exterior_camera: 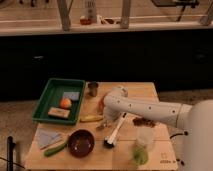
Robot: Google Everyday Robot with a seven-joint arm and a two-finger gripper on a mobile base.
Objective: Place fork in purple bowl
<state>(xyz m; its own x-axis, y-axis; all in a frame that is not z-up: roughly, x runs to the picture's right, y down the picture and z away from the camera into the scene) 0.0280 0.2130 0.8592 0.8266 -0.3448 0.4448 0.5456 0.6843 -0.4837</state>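
While the white arm reaches across the wooden counter (150, 92), its gripper (106, 121) hangs low over the boards, and I cannot tell how the fingers stand. The purple bowl (81, 143) sits just below and to the left of them, and a small greyish thing just beside them may be the fork (101, 126). A white-handled brush (114, 134) lies just right of them, a yellow banana (91, 118) just left.

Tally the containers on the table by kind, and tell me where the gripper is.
Bowls: 1, the purple bowl
Cups: 2, the metal cup and the clear cup
Trays: 1, the green tray
Total: 4
The gripper is low over the table middle, beside the brush.
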